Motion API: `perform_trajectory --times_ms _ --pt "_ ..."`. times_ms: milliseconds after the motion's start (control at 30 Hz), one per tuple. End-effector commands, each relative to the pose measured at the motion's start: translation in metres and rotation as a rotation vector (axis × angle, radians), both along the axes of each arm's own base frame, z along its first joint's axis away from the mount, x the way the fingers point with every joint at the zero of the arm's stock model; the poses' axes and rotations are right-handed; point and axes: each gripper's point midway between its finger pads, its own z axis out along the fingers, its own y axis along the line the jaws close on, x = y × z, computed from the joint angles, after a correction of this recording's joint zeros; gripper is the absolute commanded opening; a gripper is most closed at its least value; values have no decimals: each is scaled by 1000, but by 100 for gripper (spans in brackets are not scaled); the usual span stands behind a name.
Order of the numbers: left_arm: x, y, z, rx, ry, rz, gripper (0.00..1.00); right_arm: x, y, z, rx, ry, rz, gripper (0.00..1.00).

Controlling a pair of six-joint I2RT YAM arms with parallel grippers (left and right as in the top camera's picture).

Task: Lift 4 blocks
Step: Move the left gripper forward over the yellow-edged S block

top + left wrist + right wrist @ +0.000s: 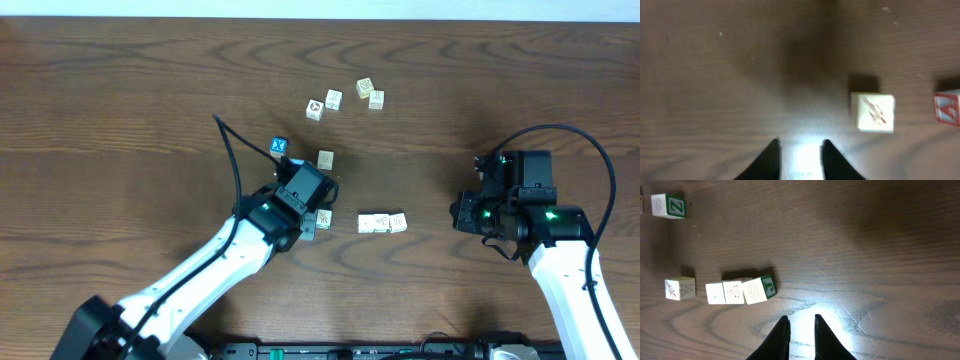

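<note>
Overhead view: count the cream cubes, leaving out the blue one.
9. Four cream cubes cluster at the far middle; one near the blue cube; one by the left gripper; three in a touching row at centre. The arms may hide more.

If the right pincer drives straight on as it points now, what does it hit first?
Likely just bare table: in the wrist view the right pincer aims beside the green-lettered block, not at it. Depth is unclear.

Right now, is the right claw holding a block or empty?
Empty: the right claw has only bare table between its fingers, and the nearest blocks lie clear of it.
</note>
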Motion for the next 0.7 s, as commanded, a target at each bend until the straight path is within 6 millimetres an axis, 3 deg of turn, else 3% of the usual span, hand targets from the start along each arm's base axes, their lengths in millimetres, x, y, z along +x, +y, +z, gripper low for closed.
perform_trajectory --times_ms 0,133,300,667 --pt "15 1 -15 31 -12 43 19 -1 -3 -1 -5 -1 -10 13" --pt "18 -16 -34 -23 34 17 12 -1 -7 -2 -28 0 -20 14" --pt "17 -16 -52 1 68 18 8 -1 -9 -4 -37 4 -24 13" --pt "22 -39 -53 -203 141 8 7 -5 -9 -9 -38 20 -23 11"
